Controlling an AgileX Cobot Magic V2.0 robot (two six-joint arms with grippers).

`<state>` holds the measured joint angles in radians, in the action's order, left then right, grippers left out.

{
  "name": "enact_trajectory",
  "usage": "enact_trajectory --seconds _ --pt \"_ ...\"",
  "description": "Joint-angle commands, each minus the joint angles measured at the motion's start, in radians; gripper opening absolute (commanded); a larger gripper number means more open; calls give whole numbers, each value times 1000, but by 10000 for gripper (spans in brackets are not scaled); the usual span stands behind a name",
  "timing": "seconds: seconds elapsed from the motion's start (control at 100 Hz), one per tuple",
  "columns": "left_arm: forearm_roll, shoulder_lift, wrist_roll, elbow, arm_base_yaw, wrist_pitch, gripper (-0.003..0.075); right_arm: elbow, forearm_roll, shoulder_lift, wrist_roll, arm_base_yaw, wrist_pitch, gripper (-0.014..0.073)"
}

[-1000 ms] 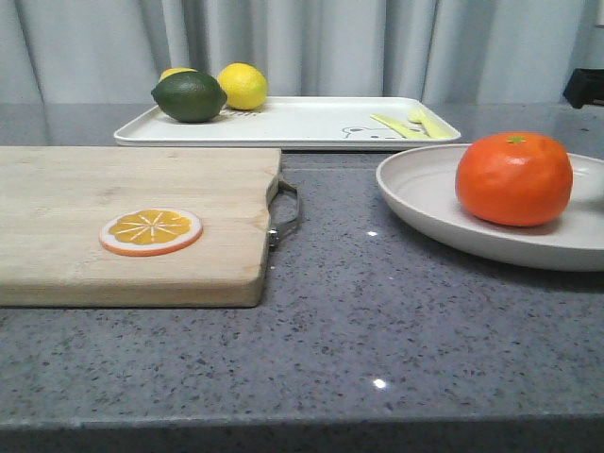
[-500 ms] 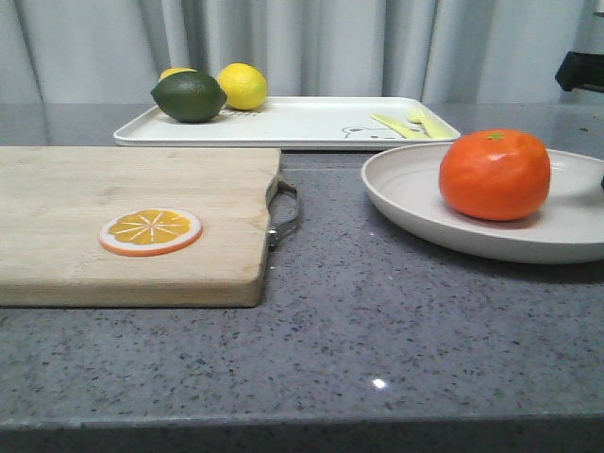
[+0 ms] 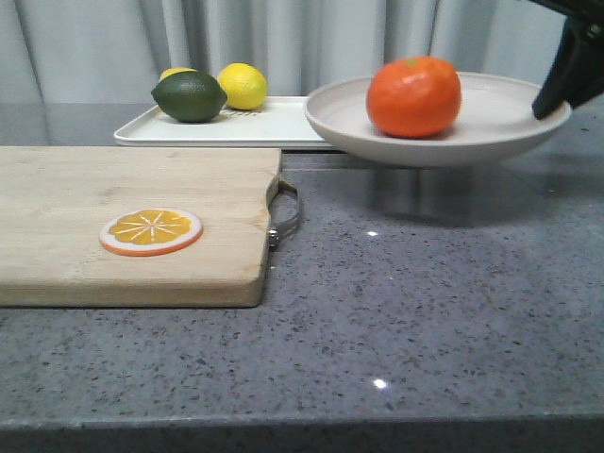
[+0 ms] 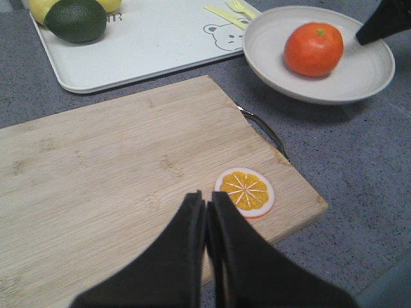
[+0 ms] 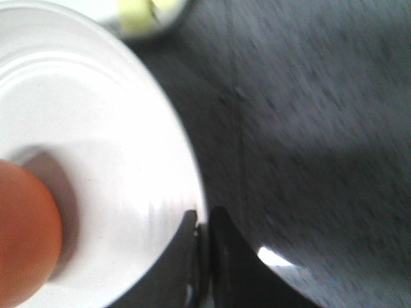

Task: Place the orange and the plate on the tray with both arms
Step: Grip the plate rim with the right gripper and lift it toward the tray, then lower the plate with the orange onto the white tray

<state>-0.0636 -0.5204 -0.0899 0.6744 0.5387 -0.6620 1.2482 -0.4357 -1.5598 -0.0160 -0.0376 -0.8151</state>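
With the right gripper (image 5: 200,221) clamped on the rim of the off-white round plate (image 3: 491,118), keep it level toward the counter's far edge so the glossy whole orange (image 3: 413,96) stays put until over the white rectangular tray (image 3: 255,123); the left gripper (image 4: 207,204) is pressed together, empty.

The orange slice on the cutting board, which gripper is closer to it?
Left. The left gripper hovers shut over the board beside the orange slice; the right gripper grips the plate rim, far off.

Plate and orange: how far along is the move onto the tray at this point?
Done: the orange sits on the plate. In hand: the right gripper pinches the plate's rim and holds it lifted off the counter, near the tray. The left gripper is shut and empty above the cutting board. Left: setting the plate down on the tray and letting go.
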Motion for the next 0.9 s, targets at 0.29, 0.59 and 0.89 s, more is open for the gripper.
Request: enact_trajectory --seconds 0.29,0.59,0.89 --pt "-13 -3 -9 26 -3 76 -19 456 -115 -232 -52 -43 -86 -71" --pt "-17 -3 -9 26 -3 76 -19 761 -123 -467 -6 -70 -160 -71" --pt "-17 -3 -9 26 -3 76 -19 1038 -124 -651 44 -73 -176 -71"
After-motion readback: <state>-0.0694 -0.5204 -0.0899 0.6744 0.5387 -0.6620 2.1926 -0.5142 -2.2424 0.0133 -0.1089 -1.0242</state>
